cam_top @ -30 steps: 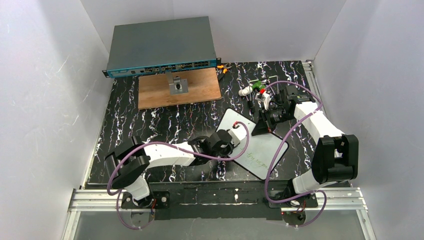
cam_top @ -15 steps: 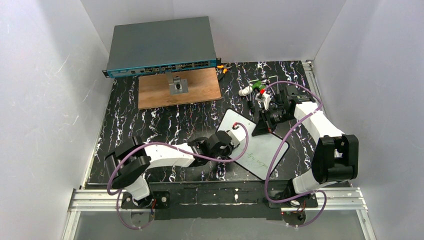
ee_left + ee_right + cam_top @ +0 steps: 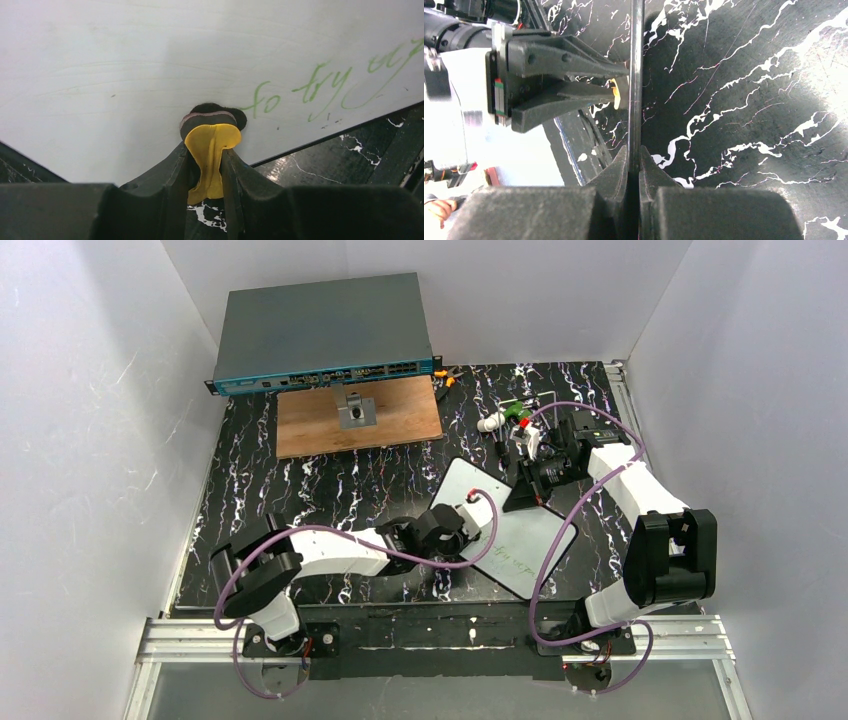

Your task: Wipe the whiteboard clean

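Table: one whiteboard, perhaps one eraser

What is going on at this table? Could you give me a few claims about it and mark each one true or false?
1. The right end effector is shut on the edge of the whiteboard. True.
2. The whiteboard is wiped clean. False: green handwriting shows on it.
3. The left end effector grips a yellow-and-black wiper whose tip touches the whiteboard. True.
4. The whiteboard sits on the brown wooden board. False: it is apart from that board, nearer the arms.
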Available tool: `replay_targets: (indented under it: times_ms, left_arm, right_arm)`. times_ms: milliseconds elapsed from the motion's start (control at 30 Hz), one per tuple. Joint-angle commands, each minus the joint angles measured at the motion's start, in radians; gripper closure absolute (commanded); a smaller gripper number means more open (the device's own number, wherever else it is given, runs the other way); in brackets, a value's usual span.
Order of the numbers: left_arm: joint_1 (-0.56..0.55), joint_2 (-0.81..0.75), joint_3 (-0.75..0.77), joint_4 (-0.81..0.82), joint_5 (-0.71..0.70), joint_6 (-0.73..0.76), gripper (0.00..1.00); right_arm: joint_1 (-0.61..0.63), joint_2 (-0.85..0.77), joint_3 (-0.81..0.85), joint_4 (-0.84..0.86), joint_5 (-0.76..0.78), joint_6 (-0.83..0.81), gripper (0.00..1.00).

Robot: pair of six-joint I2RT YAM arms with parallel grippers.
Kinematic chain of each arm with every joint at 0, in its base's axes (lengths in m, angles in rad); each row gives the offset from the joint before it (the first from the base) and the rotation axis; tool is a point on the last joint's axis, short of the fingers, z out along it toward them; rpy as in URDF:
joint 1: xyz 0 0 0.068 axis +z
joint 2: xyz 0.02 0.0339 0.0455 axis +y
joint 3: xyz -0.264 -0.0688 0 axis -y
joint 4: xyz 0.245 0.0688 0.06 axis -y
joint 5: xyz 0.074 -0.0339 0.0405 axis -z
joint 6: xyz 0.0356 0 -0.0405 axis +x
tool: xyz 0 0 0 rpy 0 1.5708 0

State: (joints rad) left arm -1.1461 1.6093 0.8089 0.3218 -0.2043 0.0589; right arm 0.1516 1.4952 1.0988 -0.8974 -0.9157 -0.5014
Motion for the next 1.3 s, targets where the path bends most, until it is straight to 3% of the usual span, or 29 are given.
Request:
replay_targets:
  times_ms: [0, 233, 467, 600, 733, 867, 1133, 1267]
  left_arm:
    - [0.081, -0.062, 0.016, -0.003, 0.004, -0.090, 1.00]
    - [0.105, -0.085, 0.025, -0.035, 0.005, -0.148, 1.00]
    - [0.007, -0.051, 0.001, -0.021, 0.011, 0.043, 1.00]
    - [-0.064, 0.006, 0.029, -0.064, -0.062, 0.132, 1.00]
    - [-0.098, 0.062, 0.078, -0.109, -0.221, 0.155, 1.00]
    - [-0.091, 0.051, 0.065, -0.080, -0.278, 0.133, 1.00]
    - [0.053, -0.058, 0.034, -0.120, -0.206, -0.098, 1.00]
    - [0.064, -0.074, 0.006, -0.061, -0.126, -0.136, 1.00]
  right_arm:
    - [0.007, -0.016, 0.033, -0.005, -0.097, -0.032, 0.99]
    - [0.007, -0.015, 0.033, -0.005, -0.097, -0.033, 0.99]
    - [0.006, -0.014, 0.033, -0.006, -0.097, -0.034, 0.99]
    - [0.006, -0.015, 0.033, -0.005, -0.097, -0.034, 0.99]
    - [0.007, -0.013, 0.033, -0.006, -0.097, -0.035, 0.99]
    - [0.007, -0.015, 0.033, -0.007, -0.098, -0.035, 0.99]
    - [0.007, -0.015, 0.033, -0.008, -0.100, -0.035, 0.99]
    - [0.007, -0.013, 0.033, -0.008, -0.098, -0.036, 0.99]
